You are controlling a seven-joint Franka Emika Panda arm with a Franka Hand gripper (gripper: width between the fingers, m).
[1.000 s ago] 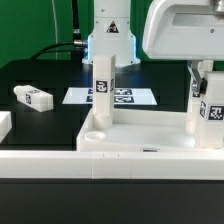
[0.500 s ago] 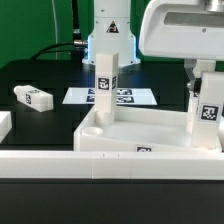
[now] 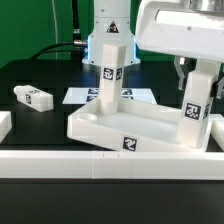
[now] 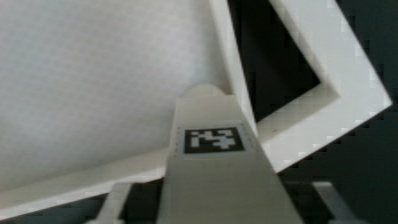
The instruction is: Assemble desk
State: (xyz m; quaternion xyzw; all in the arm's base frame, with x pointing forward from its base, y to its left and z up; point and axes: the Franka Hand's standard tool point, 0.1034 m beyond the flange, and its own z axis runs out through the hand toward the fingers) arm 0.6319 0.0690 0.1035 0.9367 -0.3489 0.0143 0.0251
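The white desk tabletop (image 3: 140, 128) lies rim up and skewed, one corner pointing at the front rail. One tagged square leg (image 3: 109, 82) stands upright in its far corner at the exterior view's left. A second tagged leg (image 3: 193, 115) stands in the corner at the exterior view's right. My gripper (image 3: 191, 78) comes down over this leg and is shut on its top. In the wrist view the leg (image 4: 221, 140) runs out between my fingers (image 4: 125, 196) over the tabletop (image 4: 89, 90). A loose tagged leg (image 3: 32, 97) lies on the table at the exterior view's left.
The long white rail (image 3: 60, 165) runs along the front, just before the tabletop's corner. The marker board (image 3: 80, 96) lies flat behind the tabletop. A small white part (image 3: 4, 124) sits at the exterior view's left edge. The robot base (image 3: 108, 30) stands behind.
The tabletop has swung round from square against the rail to skewed, and both legs moved with it. My gripper has shifted toward the exterior view's left with the leg.
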